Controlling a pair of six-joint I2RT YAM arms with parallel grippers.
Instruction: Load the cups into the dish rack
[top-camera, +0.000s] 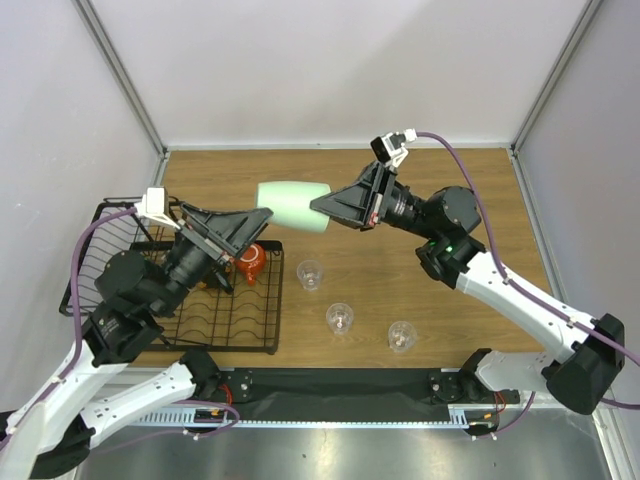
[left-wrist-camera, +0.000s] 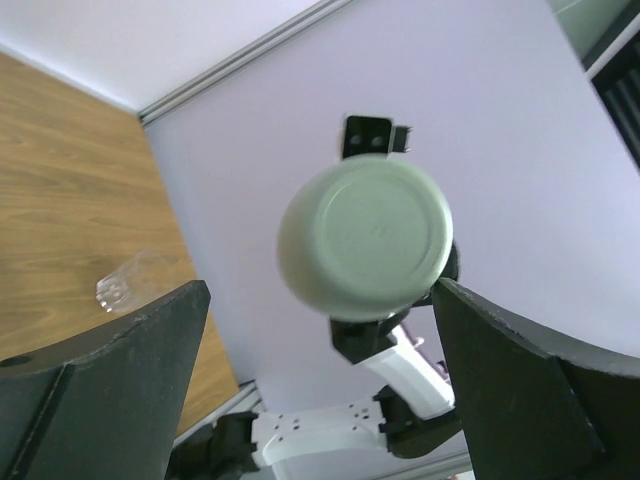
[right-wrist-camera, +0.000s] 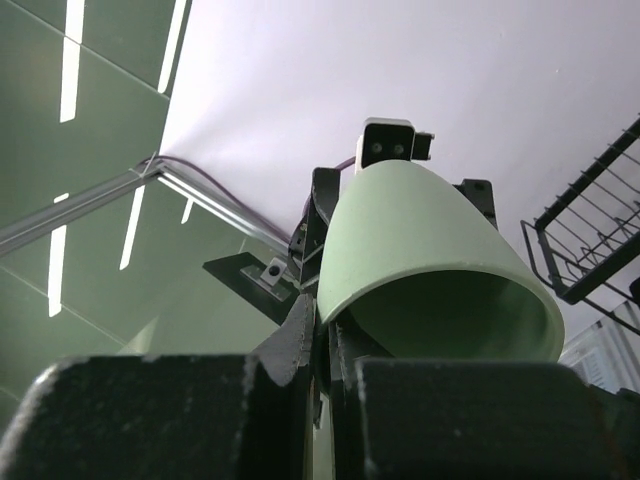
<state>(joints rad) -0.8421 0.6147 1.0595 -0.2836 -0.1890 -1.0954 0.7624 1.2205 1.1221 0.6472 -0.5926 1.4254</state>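
My right gripper (top-camera: 322, 207) is shut on the rim of the pale mint-green cup (top-camera: 293, 206) and holds it sideways in the air, base toward the left arm. In the right wrist view the cup's wall (right-wrist-camera: 430, 260) sits pinched between my fingers (right-wrist-camera: 300, 340). My left gripper (top-camera: 258, 228) is open, its fingers on either side of the cup's base (left-wrist-camera: 365, 235) without touching it. The black wire dish rack (top-camera: 100, 215) lies at the left. An orange-red cup (top-camera: 250, 260) sits in it. Three clear tumblers (top-camera: 310, 274) (top-camera: 340, 318) (top-camera: 401, 336) stand on the table.
The wooden table (top-camera: 488, 201) is walled by pale panels at the back and sides. One clear tumbler (left-wrist-camera: 125, 285) shows in the left wrist view. A corner of the rack (right-wrist-camera: 590, 240) shows in the right wrist view.
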